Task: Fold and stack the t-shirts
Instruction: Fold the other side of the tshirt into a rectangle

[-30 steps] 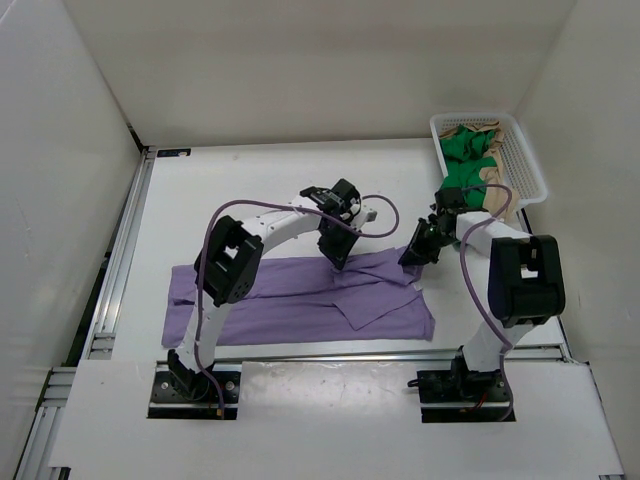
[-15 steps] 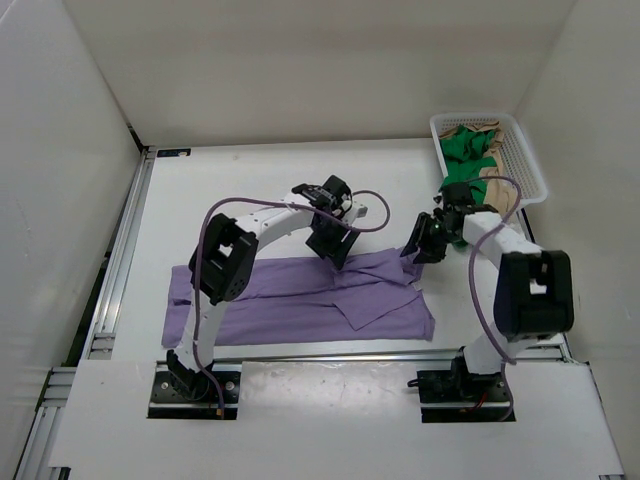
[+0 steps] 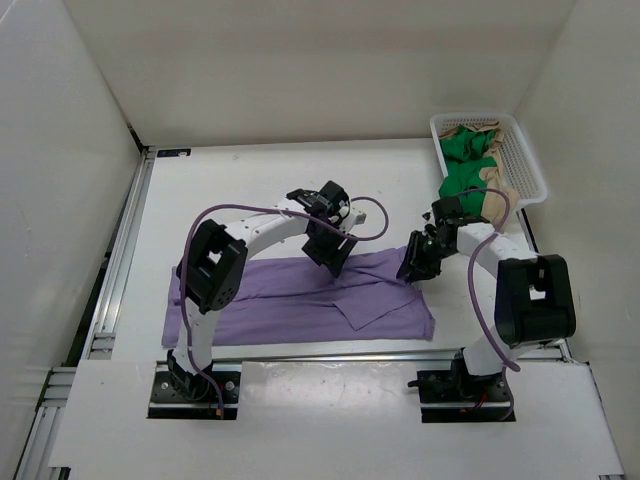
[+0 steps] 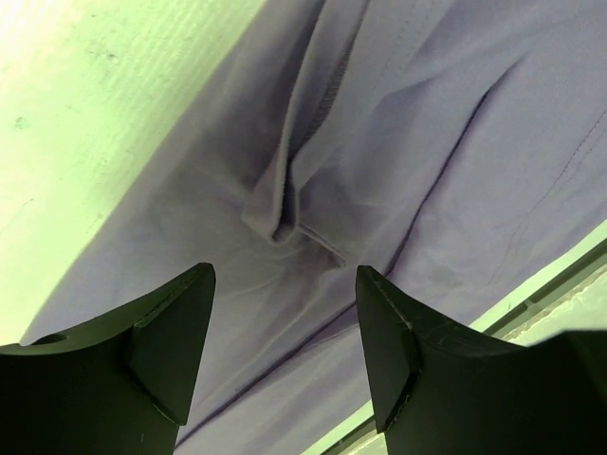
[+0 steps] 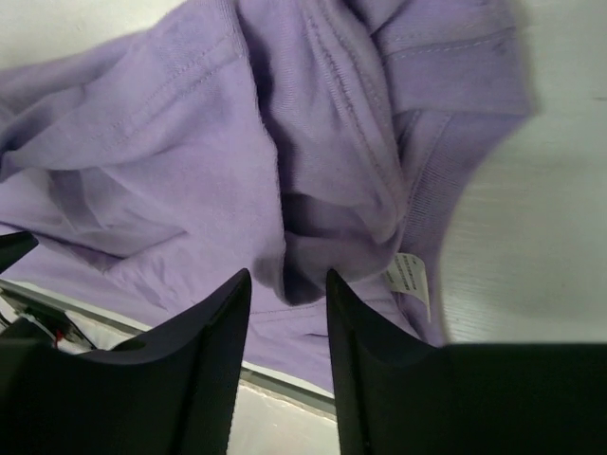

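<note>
The purple shirt [image 3: 300,300] lies spread across the near half of the table [image 3: 250,190], partly folded, its left sleeve end flat and its near edge close to the front rail. The left gripper [image 3: 337,260] hangs over the shirt's far edge near the middle, jaws wide apart with nothing between them; its wrist view shows a small raised crease of cloth right below. The right gripper [image 3: 412,268] sits at the shirt's far right corner, by the collar and its white label [image 5: 410,277]. Its jaws stand only a little apart, with a bunch of cloth showing in the gap, and I cannot tell whether they pinch it or only hover above. At the far right the white basket [image 3: 528,160] holds the green shirt [image 3: 462,150] and the tan shirt [image 3: 497,195], heaped together

What could go wrong: if the left gripper closes on that crease it may catch more than one layer and drag the fold already made out of line. The right side is bunched at the collar, so a pull there could crumple the corner instead of lifting a clean edge. A long sweep toward the near side could slide cloth over the rail

Count: three shirts (one purple, one green, one tan), one basket, two grippers
</note>
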Available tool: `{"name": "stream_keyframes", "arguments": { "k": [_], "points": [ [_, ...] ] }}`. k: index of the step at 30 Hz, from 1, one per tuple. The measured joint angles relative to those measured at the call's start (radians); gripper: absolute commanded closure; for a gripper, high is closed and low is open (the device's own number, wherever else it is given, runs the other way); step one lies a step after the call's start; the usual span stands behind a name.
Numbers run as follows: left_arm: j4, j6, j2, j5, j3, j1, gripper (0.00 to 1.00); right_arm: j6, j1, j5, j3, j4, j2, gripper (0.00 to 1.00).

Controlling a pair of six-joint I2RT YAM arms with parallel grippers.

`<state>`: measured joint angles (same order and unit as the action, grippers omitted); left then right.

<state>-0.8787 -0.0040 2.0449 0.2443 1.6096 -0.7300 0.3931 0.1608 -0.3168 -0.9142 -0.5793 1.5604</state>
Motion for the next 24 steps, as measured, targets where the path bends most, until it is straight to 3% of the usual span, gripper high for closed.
{"name": "stream_keyframes", "arguments": {
  "k": [4, 6, 9, 10, 11, 16, 24],
  "points": [
    [0.000, 0.000, 0.009, 0.000, 0.000, -0.005, 0.28, -0.008, 0.018, -0.002, 0.000, 0.005, 0.022, 0.72],
    [0.000, 0.000, 0.018, 0.003, 0.000, -0.007, 0.28, -0.013, 0.024, -0.002, 0.000, 0.005, 0.034, 0.89],
    [0.000, -0.001, 0.038, 0.011, 0.000, -0.012, 0.38, -0.014, 0.025, 0.000, 0.000, 0.001, 0.053, 1.00],
    [0.000, 0.000, 0.047, 0.013, 0.000, -0.014, 0.41, -0.015, 0.025, 0.000, 0.000, -0.002, 0.056, 1.00],
    [0.000, 0.000, 0.056, 0.015, 0.000, -0.016, 0.52, -0.016, 0.024, 0.001, -0.002, -0.010, 0.057, 1.00],
    [-0.001, -0.001, 0.082, 0.025, 0.000, -0.024, 0.72, -0.032, 0.008, 0.005, -0.050, -0.080, 0.056, 1.00],
    [0.000, 0.000, 0.084, 0.025, -0.003, -0.025, 0.72, -0.066, -0.012, 0.035, -0.156, -0.200, 0.072, 1.00]
  ]
}}
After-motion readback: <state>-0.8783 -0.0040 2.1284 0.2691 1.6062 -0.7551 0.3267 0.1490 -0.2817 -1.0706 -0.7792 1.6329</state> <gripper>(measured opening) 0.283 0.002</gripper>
